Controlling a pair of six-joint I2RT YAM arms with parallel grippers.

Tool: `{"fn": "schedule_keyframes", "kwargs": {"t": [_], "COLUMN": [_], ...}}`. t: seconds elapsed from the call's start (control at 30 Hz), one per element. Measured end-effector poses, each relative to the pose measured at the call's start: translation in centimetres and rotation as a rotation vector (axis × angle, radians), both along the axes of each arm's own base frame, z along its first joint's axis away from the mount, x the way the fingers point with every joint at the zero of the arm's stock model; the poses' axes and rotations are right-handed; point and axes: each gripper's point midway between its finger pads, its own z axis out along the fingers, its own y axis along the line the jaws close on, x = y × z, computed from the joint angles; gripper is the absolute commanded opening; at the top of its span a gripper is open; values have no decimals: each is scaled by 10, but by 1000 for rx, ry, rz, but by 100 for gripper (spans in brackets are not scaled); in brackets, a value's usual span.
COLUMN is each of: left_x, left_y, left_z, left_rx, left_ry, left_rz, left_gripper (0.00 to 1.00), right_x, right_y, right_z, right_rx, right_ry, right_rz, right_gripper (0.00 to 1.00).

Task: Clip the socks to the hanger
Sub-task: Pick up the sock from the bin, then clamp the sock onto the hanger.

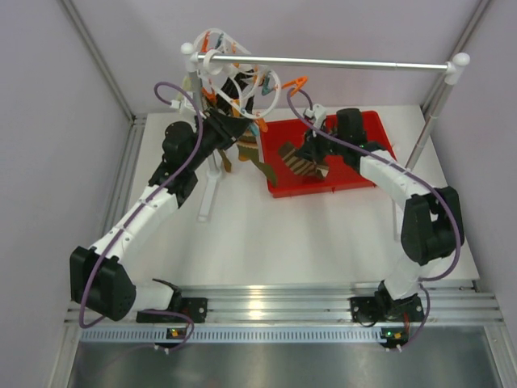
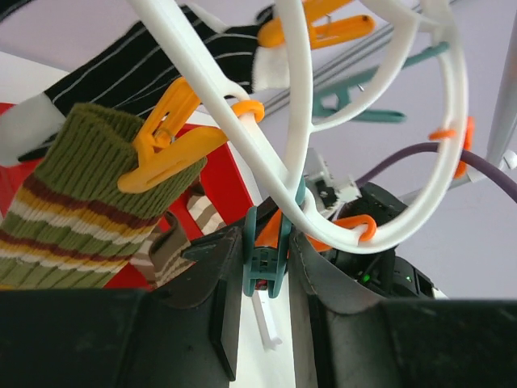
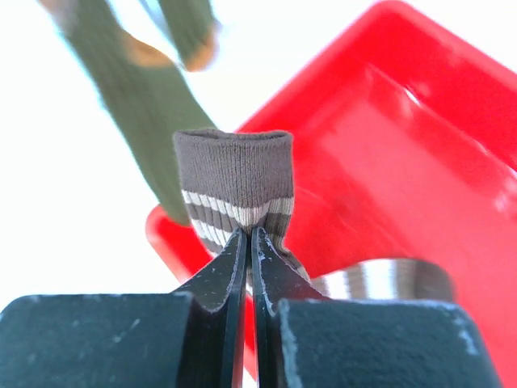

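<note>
1. The hanger [image 1: 233, 74] is suspended by its hook from the silver rail [image 1: 347, 62] at the rear left of the table [image 1: 266, 234]. Its white ring carries orange and teal clips.

2. The left gripper [image 2: 265, 246] sits directly beneath the ring. Its two fingers press against opposite sides of one teal clip [image 2: 263, 267], so it is clamped on that clip.

3. Two socks are on the hanger in the left wrist view:
- An olive sock [image 2: 73, 202] with cream, yellow and maroon stripes is held at the cuff by an orange clip [image 2: 166, 149], just left of the left gripper.
- A dark sock [image 2: 153, 69] with thin white stripes is higher up, against the ring.

4. The right gripper [image 3: 248, 242] is over the left part of the red tray [image 3: 404, 121], which lies on the right side of the table. Its jaws are together, pinching the cuff of a brown sock [image 3: 234, 174] with cream stripes. The cuff stands upright above the fingertips. The rest of the sock trails down toward the tray floor; whether it touches the floor cannot be told
</note>
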Motion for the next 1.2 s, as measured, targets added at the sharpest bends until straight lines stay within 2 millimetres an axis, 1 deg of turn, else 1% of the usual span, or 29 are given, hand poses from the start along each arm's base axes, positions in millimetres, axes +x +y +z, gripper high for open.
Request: {"fn": "schedule_keyframes", "kwargs": {"t": [0.07,0.17,0.27,0.33,0.43,0.5,0.67,0.73,0.97,1.1,1.2], "left_x": [-2,-6,-8,-9,-9,-9,-7,-6,-4,-4,-3], "left_y": [-2,-5,-8,-8,-8,-8,-6,-6,-3,-3,-3], "left_z": [0,1,1,1,1,0,0,0,0,0,-1], "left_rx": [1,-2,-6,-9,-13,-13,-13,-13,-13,-13,-12], "left_ry": [0,-4,-6,-6,-5,-4,-3,-3,-2,-1,1], "left_rz": [-16,-42,-59,-63,-63,-62,-52,-47,-35,-33,-30], "left_gripper": [0,0,0,0,0,0,0,0,0,0,0], "right_x": [-9,-24,-34,-39,-44,-44,-21,-17,-14,-15,-21], "right_y": [5,10,12,14,15,16,24,25,24,22,23], "right_z": [15,29,34,32,25,18,-1,-9,-32,-43,-50], "right_rx": [53,115,152,162,161,158,144,140,93,25,-31], "right_ry": [-24,-33,-13,10,57,92,159,186,252,241,213], "right_rz": [39,72,83,90,100,104,94,85,80,97,138], "right_gripper": [0,0,0,0,0,0,0,0,0,0,0]}}
